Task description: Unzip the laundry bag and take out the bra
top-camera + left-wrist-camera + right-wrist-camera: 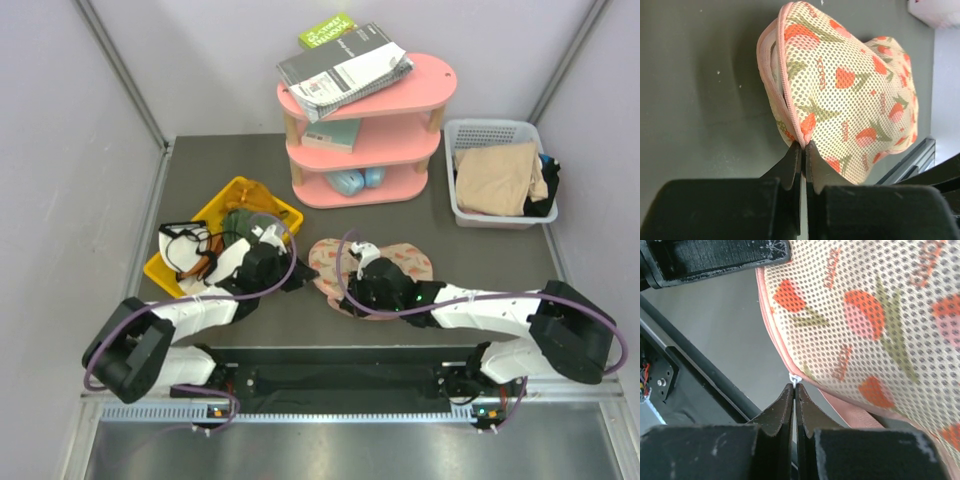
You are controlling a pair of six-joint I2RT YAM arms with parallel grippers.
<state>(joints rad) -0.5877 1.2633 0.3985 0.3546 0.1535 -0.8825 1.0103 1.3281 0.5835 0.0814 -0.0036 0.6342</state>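
Currently, the left gripper (804, 150) is fully closed, its fingertips pinching the pink trim (784, 80) at one end of the laundry bag (855, 95). The right gripper (795, 390) is likewise closed (no gap shows between the tips), nipping the small white zipper pull (794, 378) on the bag's near edge. The bag rests on the dark table (450, 250) between both arms. A yellow bin (237, 184) sits to its left; a pink shelf (430, 80) stands behind.
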